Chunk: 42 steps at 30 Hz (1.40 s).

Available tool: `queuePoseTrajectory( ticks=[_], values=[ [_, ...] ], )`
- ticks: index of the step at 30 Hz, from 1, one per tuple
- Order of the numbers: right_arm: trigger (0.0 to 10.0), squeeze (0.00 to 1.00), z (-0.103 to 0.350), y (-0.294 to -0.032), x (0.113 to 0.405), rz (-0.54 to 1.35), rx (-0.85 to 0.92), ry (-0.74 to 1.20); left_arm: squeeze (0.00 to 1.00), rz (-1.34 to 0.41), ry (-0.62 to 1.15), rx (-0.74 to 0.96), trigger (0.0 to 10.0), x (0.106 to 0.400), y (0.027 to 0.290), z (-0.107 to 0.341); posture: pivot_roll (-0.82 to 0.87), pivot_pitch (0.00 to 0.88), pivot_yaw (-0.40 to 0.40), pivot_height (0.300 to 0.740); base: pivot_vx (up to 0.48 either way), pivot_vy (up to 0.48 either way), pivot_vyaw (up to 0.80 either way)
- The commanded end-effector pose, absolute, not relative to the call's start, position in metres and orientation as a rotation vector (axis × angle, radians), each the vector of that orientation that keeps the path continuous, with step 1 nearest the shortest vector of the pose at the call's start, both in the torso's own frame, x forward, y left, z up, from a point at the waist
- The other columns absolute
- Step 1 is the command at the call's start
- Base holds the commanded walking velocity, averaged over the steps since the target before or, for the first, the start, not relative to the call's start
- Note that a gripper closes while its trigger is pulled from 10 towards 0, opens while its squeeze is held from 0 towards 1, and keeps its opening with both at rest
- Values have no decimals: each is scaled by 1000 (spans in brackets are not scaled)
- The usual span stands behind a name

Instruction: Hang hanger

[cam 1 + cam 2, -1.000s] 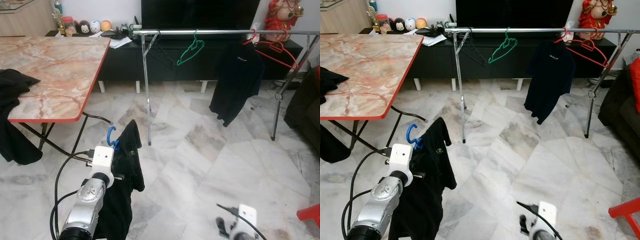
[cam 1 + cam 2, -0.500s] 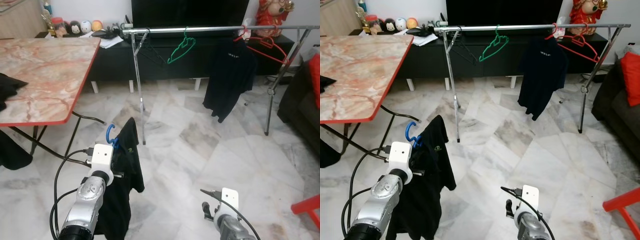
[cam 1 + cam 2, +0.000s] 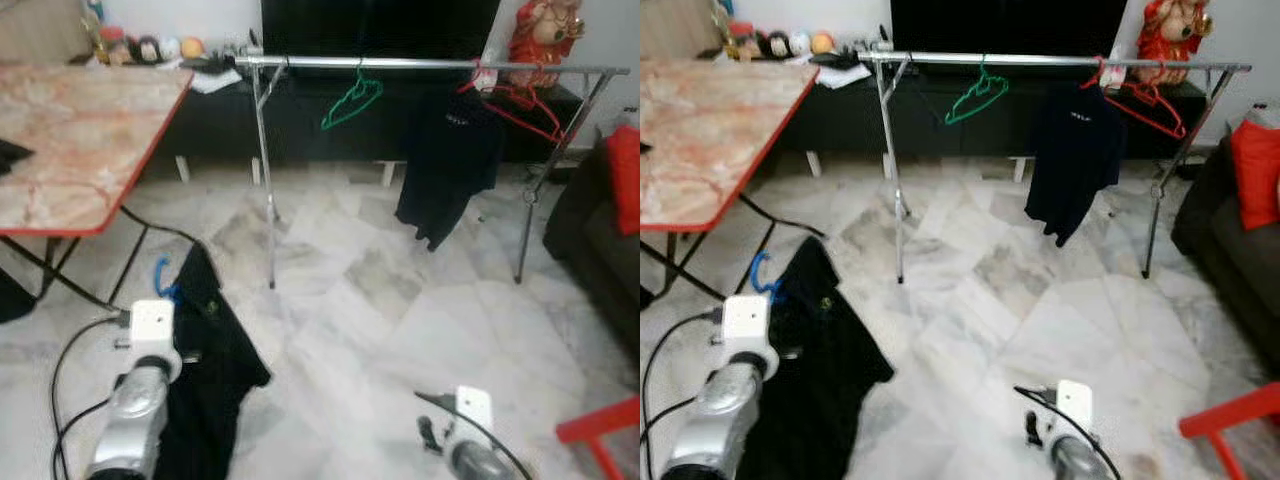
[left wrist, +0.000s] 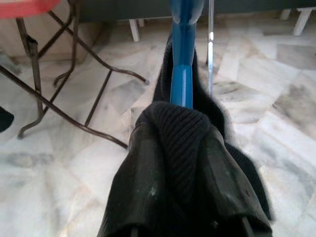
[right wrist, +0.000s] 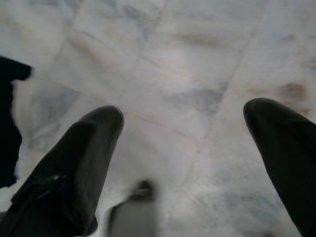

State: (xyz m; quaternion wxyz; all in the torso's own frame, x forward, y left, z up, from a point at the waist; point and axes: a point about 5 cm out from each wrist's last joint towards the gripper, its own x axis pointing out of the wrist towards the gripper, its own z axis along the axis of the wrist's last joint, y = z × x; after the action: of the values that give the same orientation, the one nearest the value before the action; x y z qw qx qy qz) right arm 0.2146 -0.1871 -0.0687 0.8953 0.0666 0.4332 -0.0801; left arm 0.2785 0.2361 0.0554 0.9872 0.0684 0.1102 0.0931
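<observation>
My left gripper [image 4: 180, 158] is shut on the neck of a blue hanger [image 3: 160, 278] that carries a black garment [image 3: 212, 365]. The cloth is pinched between the two fingers, which stay in view. The garment hangs low at my left, just above the marble floor. Ahead stands a silver clothes rail [image 3: 420, 64] with a green hanger [image 3: 350, 100], a black shirt [image 3: 445, 160] and a red hanger [image 3: 515, 100] on it. My right gripper [image 5: 183, 114] is open over the bare floor, with nothing between its fingers.
A marble-topped folding table [image 3: 70, 130] with a red edge stands at the left, its metal legs near the garment. A dark sofa with a red cushion [image 3: 622, 170] is at the right, and a red piece of furniture [image 3: 600, 440] at the lower right. A black TV cabinet sits behind the rail.
The whole view has shifted and blurred, so the camera has moved. The left arm with the hanger and garment now sits lower and further left in the picture. Both grips are unchanged.
</observation>
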Motion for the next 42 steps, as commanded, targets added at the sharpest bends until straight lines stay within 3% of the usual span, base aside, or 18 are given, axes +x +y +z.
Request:
queuePoseTrajectory(
  ticks=[1,22,26,32,42],
  values=[
    [10000,0,-70,-194,210,-179,126,910,0,168,175,125,10000,285,228,64,-51,0,-36,740,0,-368,0],
    [10000,0,-69,-198,212,-199,119,902,0,113,190,132,10000,281,218,58,-15,0,-43,740,0,-369,0],
    [10000,0,-70,-205,208,-220,110,912,0,38,187,159,10000,283,208,59,11,0,-61,740,0,-311,0],
    [10000,0,-69,-210,208,-223,77,921,0,55,148,77,10000,279,204,59,20,0,-87,740,0,0,0],
    [10000,0,-69,-213,207,-242,79,923,0,7,129,92,10000,282,194,62,21,0,-96,740,113,0,0]
  ],
)
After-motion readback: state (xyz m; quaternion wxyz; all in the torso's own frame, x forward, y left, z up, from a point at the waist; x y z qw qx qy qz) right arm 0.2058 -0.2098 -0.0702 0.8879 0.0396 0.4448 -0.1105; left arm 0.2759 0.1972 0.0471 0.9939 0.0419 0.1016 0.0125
